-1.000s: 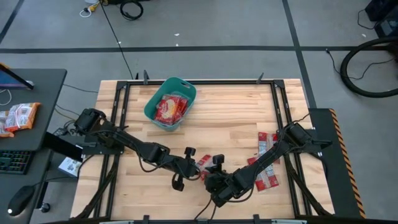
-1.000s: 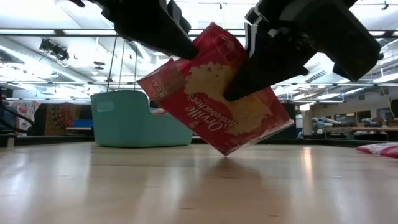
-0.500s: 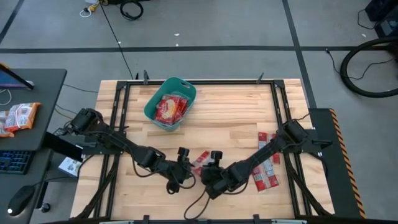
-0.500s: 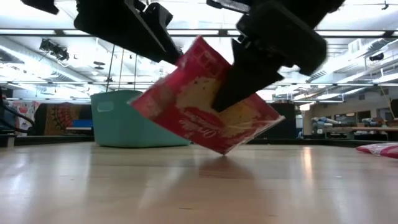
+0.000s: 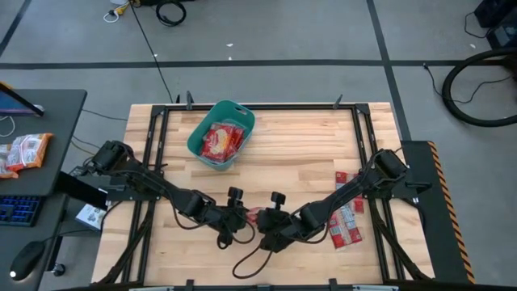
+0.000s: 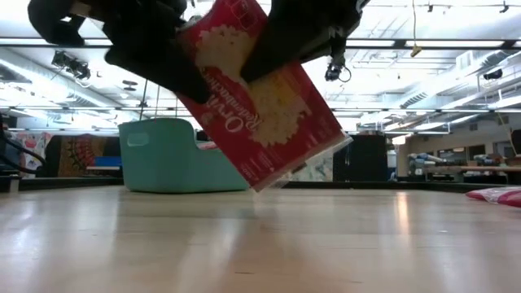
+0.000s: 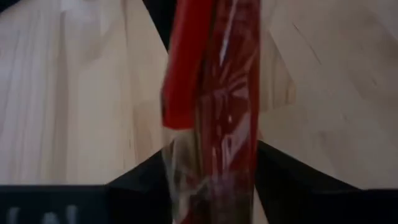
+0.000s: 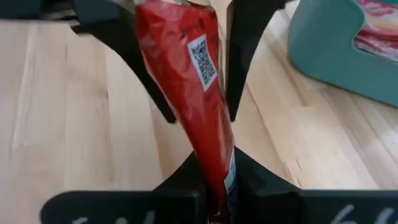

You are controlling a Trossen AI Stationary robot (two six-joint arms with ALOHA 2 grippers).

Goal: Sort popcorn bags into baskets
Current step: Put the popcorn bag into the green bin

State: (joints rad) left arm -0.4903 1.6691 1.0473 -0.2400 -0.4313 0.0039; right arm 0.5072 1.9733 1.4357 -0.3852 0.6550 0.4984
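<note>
A red popcorn bag (image 6: 260,106) hangs tilted above the near middle of the wooden table (image 5: 299,153). My right gripper (image 8: 217,186) is shut on it. My left gripper (image 7: 208,186) is open, one finger on each side of the same bag (image 7: 214,93); whether it touches it I cannot tell. From above the two grippers meet at the bag (image 5: 250,214). The teal basket (image 5: 220,133) stands at the far left with red bags in it. More red bags (image 5: 347,214) lie flat at the table's right. My right gripper pinches one end of the bag (image 8: 219,163) between its two fingers. It comes slanting down from the table's right. The bag stands edge-on away from the fingers. It is lifted clear of the table and tilted, its lowest corner (image 6: 260,187) pointing down.
The basket (image 6: 175,155) is behind and left of the held bag. A dark cable (image 5: 250,263) loops at the near edge. Metal rails (image 5: 157,137) run along the table's sides. Orange snack packets (image 5: 24,152) lie on a side desk at the left.
My right gripper has risen and gone a little toward the table's left, rolling as it went. The bag has gone up with it, farther above the table, and has tipped steeper. My left gripper has shifted slightly toward the left edge.
</note>
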